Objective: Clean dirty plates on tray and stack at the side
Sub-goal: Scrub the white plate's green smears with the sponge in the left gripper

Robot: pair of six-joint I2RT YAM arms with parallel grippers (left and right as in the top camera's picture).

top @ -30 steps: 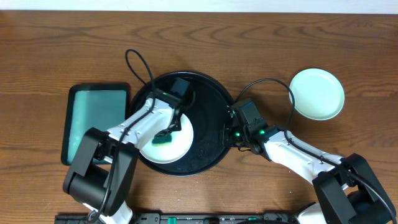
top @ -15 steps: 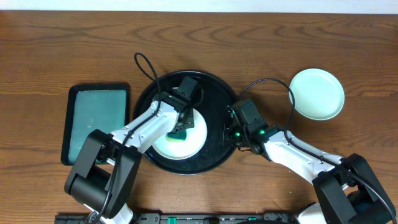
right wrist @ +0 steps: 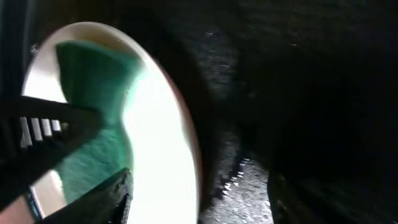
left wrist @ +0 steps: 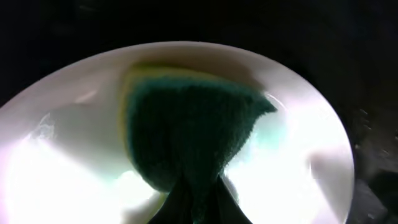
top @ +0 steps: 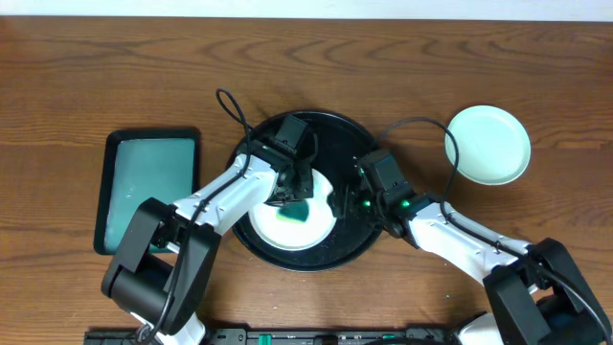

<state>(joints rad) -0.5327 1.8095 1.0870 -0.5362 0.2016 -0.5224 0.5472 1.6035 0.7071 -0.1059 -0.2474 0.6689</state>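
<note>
A white plate lies on the round black tray, toward its front. My left gripper is shut on a green sponge and presses it onto the plate's middle. In the left wrist view the sponge covers the centre of the plate, and the gripper pinches its near end. My right gripper is open at the plate's right edge. In its wrist view the gripper straddles the rim of the plate. A pale mint plate sits on the table at the right.
A rectangular teal tray with a dark rim lies left of the black tray. Black cables loop over the tray's back edge. Bare wooden table stretches across the back.
The black tray and its white plate have slid to the right. My left gripper has carried the sponge rightward across the plate. The right gripper's jaws have come apart.
</note>
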